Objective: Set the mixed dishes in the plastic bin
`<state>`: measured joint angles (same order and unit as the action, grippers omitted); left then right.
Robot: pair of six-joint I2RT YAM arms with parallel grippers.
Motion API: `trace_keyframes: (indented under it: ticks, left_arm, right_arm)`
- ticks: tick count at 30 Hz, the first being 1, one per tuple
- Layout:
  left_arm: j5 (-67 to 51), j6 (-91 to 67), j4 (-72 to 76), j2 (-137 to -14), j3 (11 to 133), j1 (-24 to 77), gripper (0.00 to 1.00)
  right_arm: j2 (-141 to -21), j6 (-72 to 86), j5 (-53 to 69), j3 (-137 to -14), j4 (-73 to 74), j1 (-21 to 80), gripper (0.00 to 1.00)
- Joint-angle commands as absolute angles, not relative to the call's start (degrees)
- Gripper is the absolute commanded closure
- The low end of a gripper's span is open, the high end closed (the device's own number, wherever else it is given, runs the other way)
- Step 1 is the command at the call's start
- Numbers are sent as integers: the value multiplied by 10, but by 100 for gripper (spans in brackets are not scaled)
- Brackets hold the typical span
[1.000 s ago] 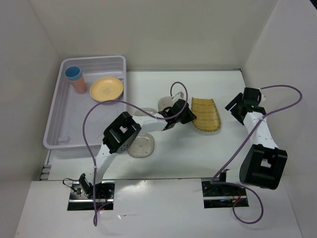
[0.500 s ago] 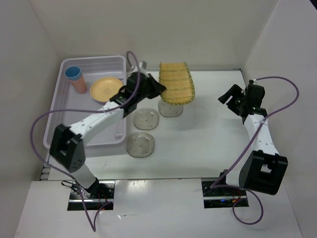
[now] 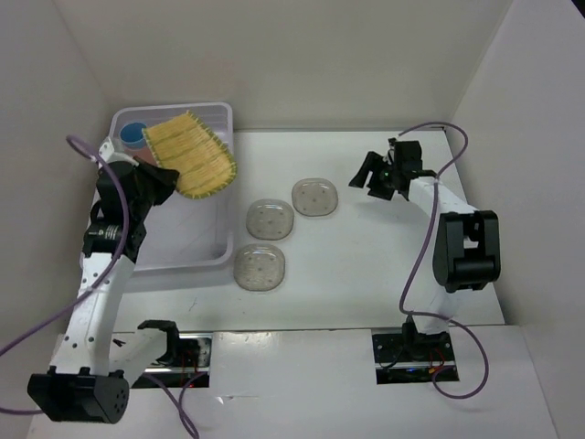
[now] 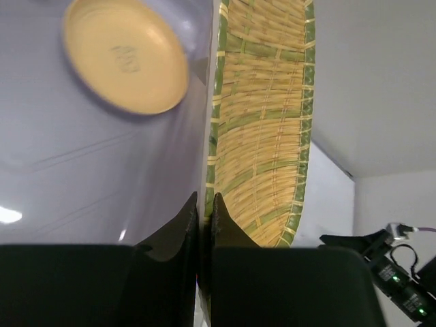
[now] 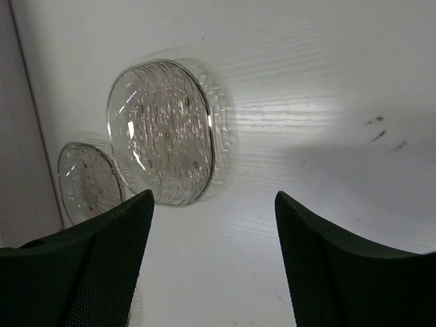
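At the far left corner of the table [image 3: 384,265], a large translucent plastic bin [image 3: 183,264] is set. Above its far right corner a yellow woven plate [image 3: 189,153] is held tilted, its edge pinched in the clenched left gripper [image 4: 204,204]. A round orange-yellow plate [image 4: 126,54] is seen on the bin floor. Just right of the bin's right rim, a far saucer [image 3: 315,196], a middle saucer [image 3: 271,219] and a near saucer [image 3: 260,266] are spread apart. A blue cup [image 3: 134,133] is tucked in the bin's far left corner. The right gripper [image 3: 370,174] is held released, jaws wide, beside the far saucer; open tabletop is left toward the right and near edges.
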<state>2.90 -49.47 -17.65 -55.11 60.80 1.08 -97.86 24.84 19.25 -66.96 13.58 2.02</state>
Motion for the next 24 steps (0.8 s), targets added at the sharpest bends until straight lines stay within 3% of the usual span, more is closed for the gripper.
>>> trace_keyframes:
  ticks: [1, 4, 10, 24]
  left_arm:
    - [-11, -511, -217, -508, 564, -39, 100]
    - [-25, -562, -217, -462, 484, -98, 100]
    - [9, -586, -210, -439, 433, -125, 100]
    - [46, -595, -183, -614, 422, -154, 100]
  right_arm:
    - [-1013, 229, 182, -717, 113, 35, 24]
    - [-1047, 216, 182, -731, 119, 48, 24]
    - [-1092, 204, 195, -737, 113, 54, 26]
    - [-1146, 204, 225, -792, 102, 59, 26]
